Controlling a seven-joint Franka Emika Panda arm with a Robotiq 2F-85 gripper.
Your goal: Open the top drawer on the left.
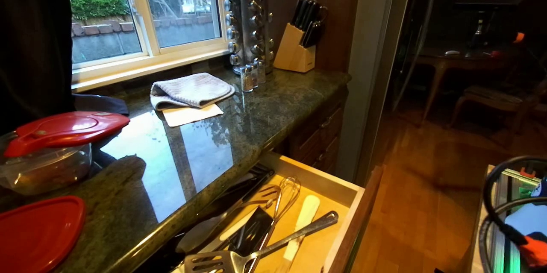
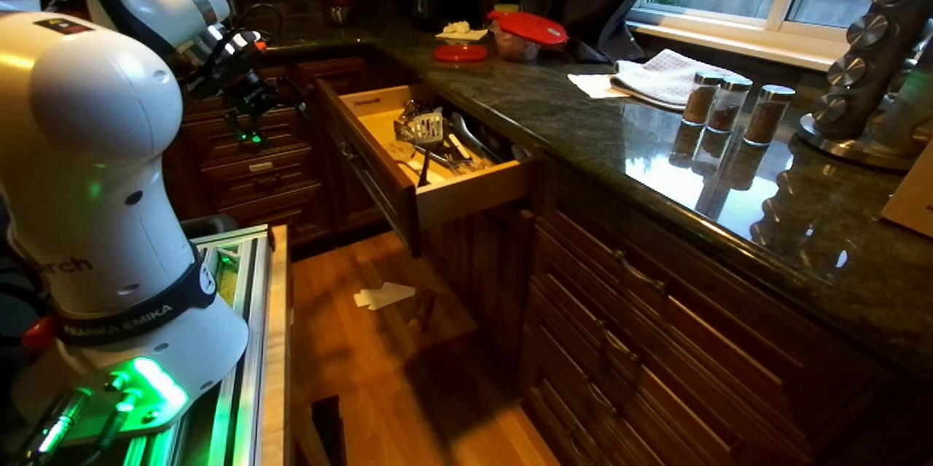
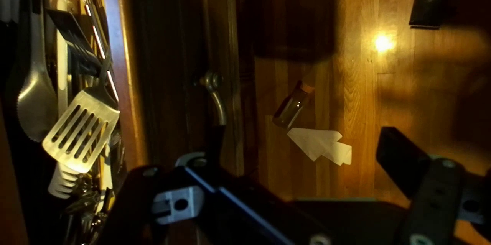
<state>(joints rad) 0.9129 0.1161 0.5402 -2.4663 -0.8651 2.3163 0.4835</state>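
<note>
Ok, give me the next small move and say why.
Probably ease the open, black two-fingered claw back from the curved metal handle: the dark-fronted wooden drawer already stands well out, baring its slotted metal spatula. In the wrist view one finger overlaps the handle; contact is unclear.

Daylit window (image 1: pixel 145 16), wooden floor (image 1: pixel 410 204)
</note>
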